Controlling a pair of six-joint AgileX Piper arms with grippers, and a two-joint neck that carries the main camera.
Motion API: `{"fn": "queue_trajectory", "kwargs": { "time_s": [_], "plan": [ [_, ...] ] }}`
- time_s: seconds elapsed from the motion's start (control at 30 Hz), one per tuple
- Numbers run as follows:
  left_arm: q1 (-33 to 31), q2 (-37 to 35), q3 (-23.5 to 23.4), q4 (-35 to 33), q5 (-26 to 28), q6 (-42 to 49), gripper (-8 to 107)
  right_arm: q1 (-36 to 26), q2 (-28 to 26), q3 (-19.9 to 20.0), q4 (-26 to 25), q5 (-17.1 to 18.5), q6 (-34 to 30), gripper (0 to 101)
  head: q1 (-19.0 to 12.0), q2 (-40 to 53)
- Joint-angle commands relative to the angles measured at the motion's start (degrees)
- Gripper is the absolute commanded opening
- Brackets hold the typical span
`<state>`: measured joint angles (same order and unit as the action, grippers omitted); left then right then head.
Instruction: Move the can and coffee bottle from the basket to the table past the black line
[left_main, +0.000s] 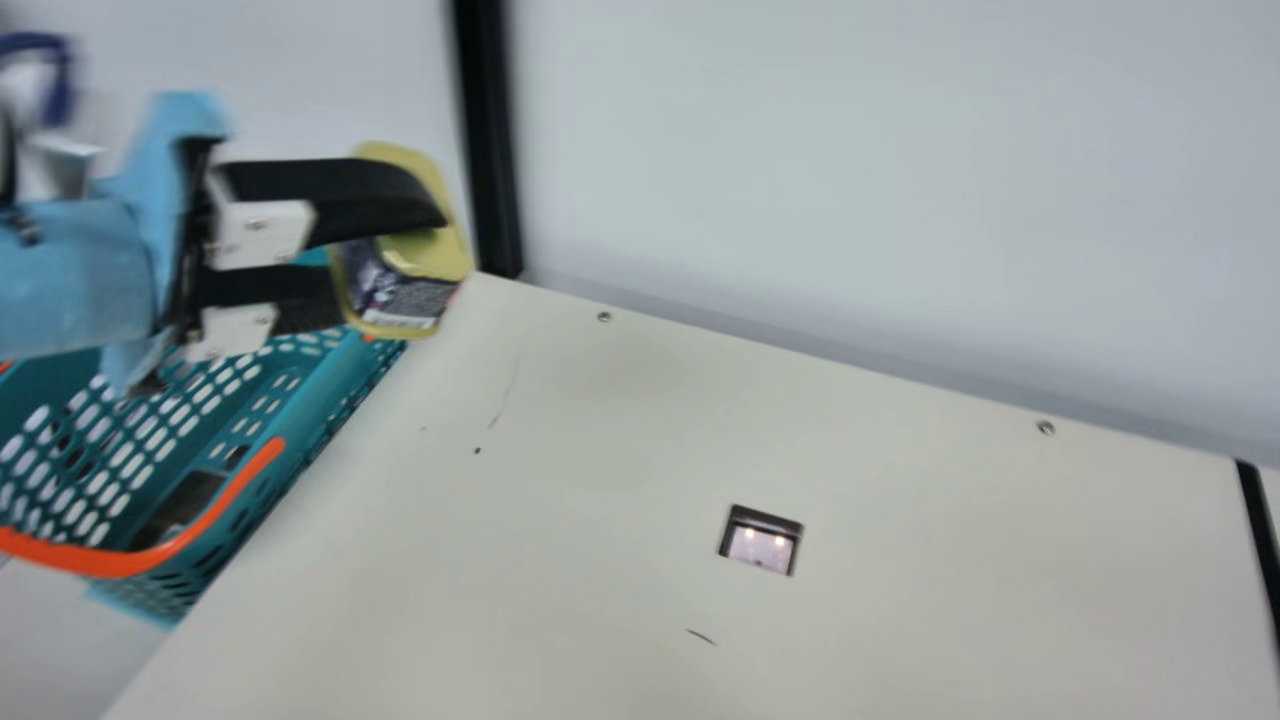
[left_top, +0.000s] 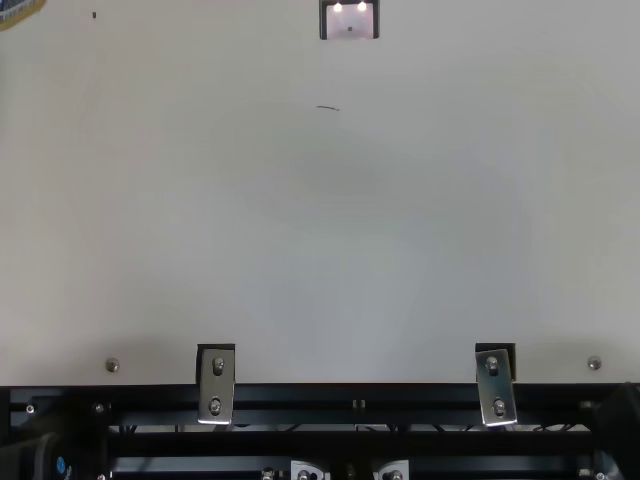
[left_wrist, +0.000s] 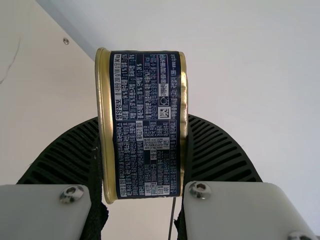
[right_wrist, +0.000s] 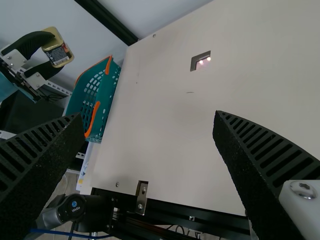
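Snugly between the left gripper's 2 ribbed fingers, the can.

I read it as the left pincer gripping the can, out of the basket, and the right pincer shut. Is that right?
Not quite: the right pincer is open, its two fingers wide apart in the right wrist view. The rest stands: the left pincer grips the can, out of the basket.
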<state>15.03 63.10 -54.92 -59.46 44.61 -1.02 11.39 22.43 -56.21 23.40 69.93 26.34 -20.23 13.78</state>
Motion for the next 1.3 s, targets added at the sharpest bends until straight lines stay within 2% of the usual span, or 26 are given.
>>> {"fn": "queue_trajectory", "kwargs": {
  "time_s": [0.0, 0.13, 0.43, 1.03, 1.13, 1.27],
  "plan": [
    [0.0, 0.0, 0.0, 0.0, 0.0, 0.0, 10, 0.0, 0.0, 0.0, 0.0, 0.0, 0.0, 101, 1.0, -4.1],
    [0.0, 0.0, 0.0, 0.0, 0.0, 0.0, 10, 0.0, 0.0, 0.0, 0.0, 0.0, 0.0, 101, 3.7, -9.3],
    [0.0, 0.0, 0.0, 0.0, 0.0, 0.0, 10, 0.0, 0.0, 0.0, 0.0, 0.0, 0.0, 101, 12.5, -14.8],
    [-0.5, 0.3, -0.2, 0.1, -0.2, 0.3, 10, 0.0, 0.0, 0.0, 0.0, 0.0, 0.0, 101, 12.5, -14.8],
    [-2.7, 0.4, 0.1, 1.7, -2.9, 2.2, 10, 0.0, 0.0, 0.0, 0.0, 0.0, 0.0, 101, 12.5, -14.8],
    [-8.4, 0.4, 1.9, 5.6, -9.8, 6.2, 10, 0.0, 0.0, 0.0, 0.0, 0.0, 0.0, 101, 12.5, -14.8]
  ]
}}
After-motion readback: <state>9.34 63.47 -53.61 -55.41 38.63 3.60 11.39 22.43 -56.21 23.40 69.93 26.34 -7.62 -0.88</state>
